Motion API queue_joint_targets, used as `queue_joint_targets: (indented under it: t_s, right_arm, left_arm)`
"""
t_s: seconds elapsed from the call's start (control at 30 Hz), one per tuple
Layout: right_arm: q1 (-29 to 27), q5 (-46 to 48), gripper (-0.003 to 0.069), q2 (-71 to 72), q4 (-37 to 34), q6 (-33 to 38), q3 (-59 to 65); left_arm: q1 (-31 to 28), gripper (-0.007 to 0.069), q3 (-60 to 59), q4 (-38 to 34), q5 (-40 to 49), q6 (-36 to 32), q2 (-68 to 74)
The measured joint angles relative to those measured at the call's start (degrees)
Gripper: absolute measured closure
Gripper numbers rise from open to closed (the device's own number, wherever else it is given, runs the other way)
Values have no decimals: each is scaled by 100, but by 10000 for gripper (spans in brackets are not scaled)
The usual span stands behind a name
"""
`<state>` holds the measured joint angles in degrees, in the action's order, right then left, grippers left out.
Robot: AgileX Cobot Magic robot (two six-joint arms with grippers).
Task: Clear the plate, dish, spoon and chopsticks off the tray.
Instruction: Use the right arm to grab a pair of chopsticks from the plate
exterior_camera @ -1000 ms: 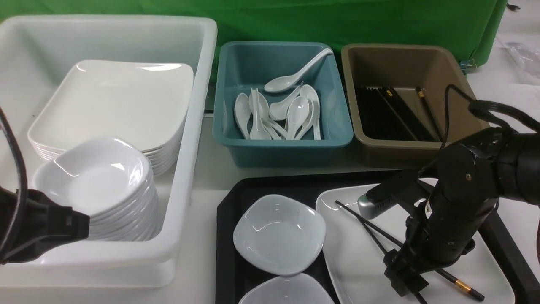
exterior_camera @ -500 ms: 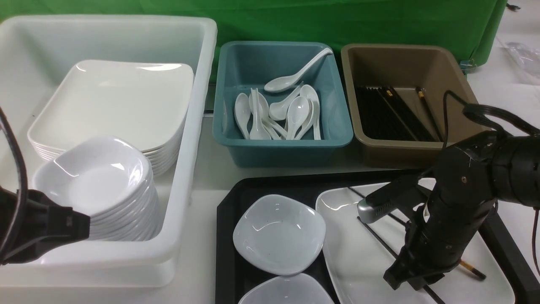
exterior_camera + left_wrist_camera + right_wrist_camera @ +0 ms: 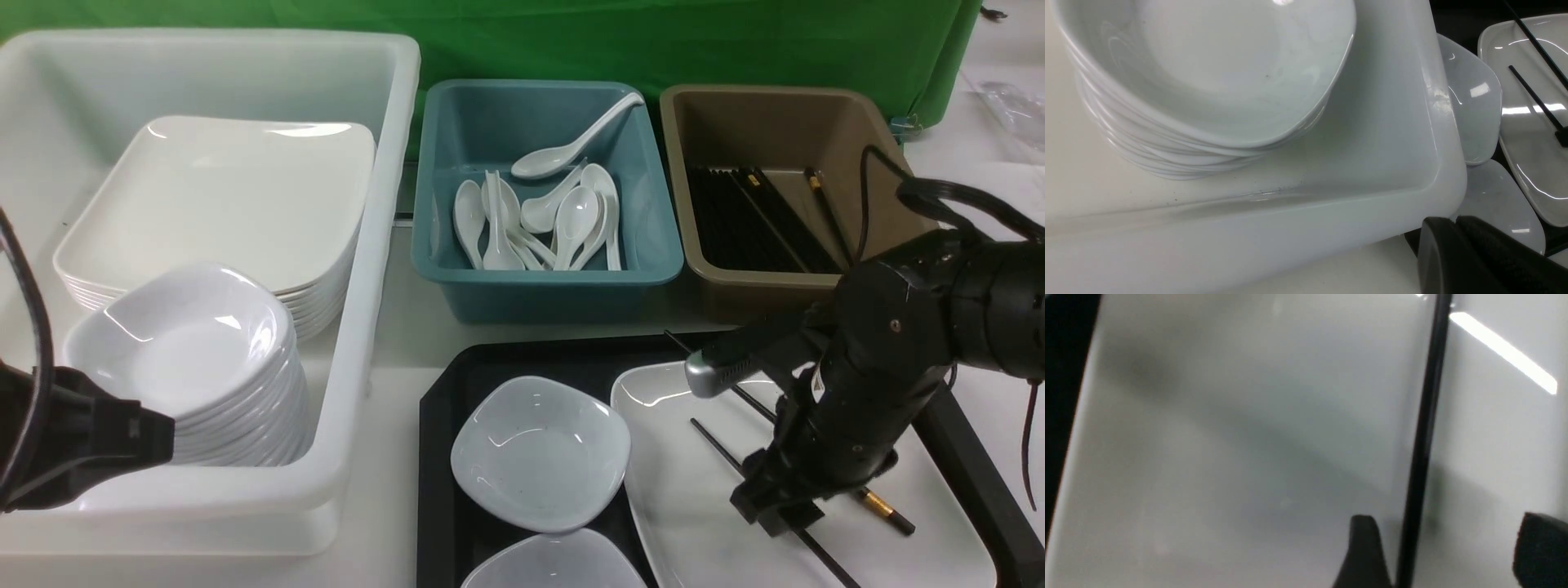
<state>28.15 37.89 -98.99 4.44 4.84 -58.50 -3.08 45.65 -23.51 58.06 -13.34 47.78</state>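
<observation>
Since a second ago the pair of long thin black chopsticks [image 3: 878, 501] has swung and spread on the large glossy white squarish plate [image 3: 694, 498]. One stick's thin tip now reaches up past the plate's upper edge, over the big flat black plastic tray [image 3: 437, 457], and its gold-banded end lies toward the lower right of the front view. The other stick runs apart from it, down to the bottom edge.

The right gripper [image 3: 775, 518] has shifted slightly up the frame and hangs low over the plate at the lower right, its body hiding the sticks' middles. The front view does not show how its jaws stand, but the right wrist view does. There the two black fingers [image 3: 1363, 551] are spread apart, and one stick [image 3: 1424, 428] runs between them close beside one finger. It seems not to be pinched, though that picture is blurred.

Left of the plate on the tray sit two small deep greyish-white dishes, one [image 3: 539, 453] at lower centre and one [image 3: 555, 563] cut by the bottom edge.

In the front view the left arm is only a black mass at the lower left. The left wrist view shows the left gripper [image 3: 1455, 228] with its fingers pressed together on nothing, beside the corner of the big white plastic tub [image 3: 1404, 163] holding stacked dishes. At that view's right edge the plate [image 3: 1523, 163] and sticks [image 3: 1535, 99] also appear.
</observation>
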Motion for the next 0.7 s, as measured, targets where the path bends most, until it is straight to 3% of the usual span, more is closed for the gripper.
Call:
queue_joint_targets:
  t_s: [0.1, 0.23, 0.57, 0.7]
  right_arm:
    - [0, -126, 53, -2, 577, -258, -17]
    - [0, -131, 16, -14, 1035, -558, -17]
    - [-66, -189, 17, -244, 1047, -818, -87]
    - [-268, -185, 64, -244, 875, -888, -276]
  left_arm:
    - [0, 616, 0, 0, 0, 0, 0]
    - [0, 616, 0, 0, 0, 0, 0]
    - [0, 616, 0, -5, 0, 0, 0]
    - [0, 616, 0, -5, 22, 0, 0]
